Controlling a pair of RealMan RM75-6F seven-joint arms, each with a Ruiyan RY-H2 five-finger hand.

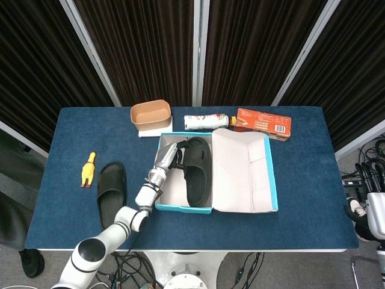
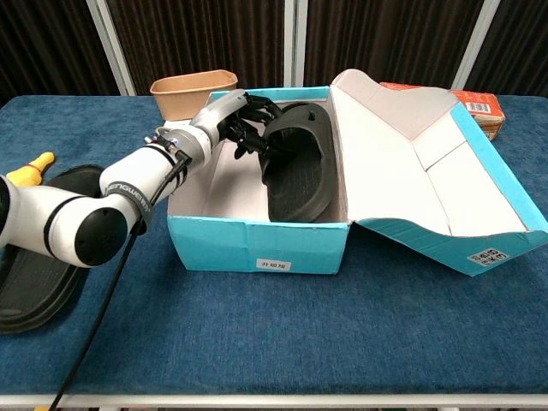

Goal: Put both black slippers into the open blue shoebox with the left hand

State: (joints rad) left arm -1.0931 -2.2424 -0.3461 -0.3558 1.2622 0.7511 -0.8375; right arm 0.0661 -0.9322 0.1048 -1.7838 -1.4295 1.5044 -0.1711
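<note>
One black slipper (image 1: 197,170) (image 2: 298,163) lies inside the open blue shoebox (image 1: 180,206) (image 2: 257,248), along its right side next to the raised lid. My left hand (image 1: 172,154) (image 2: 244,124) reaches into the box from the left and grips this slipper at its strap end. The second black slipper (image 1: 112,188) (image 2: 38,265) lies flat on the blue table to the left of the box, apart from the hand. My right hand shows at the right edge of the head view.
A yellow rubber chicken (image 1: 88,169) (image 2: 26,167) lies left of the loose slipper. Behind the box stand a tan bowl (image 1: 151,114) (image 2: 190,90), a bottle on its side (image 1: 206,121) and an orange carton (image 1: 263,122) (image 2: 454,96). The box lid (image 1: 246,171) (image 2: 428,171) leans open to the right.
</note>
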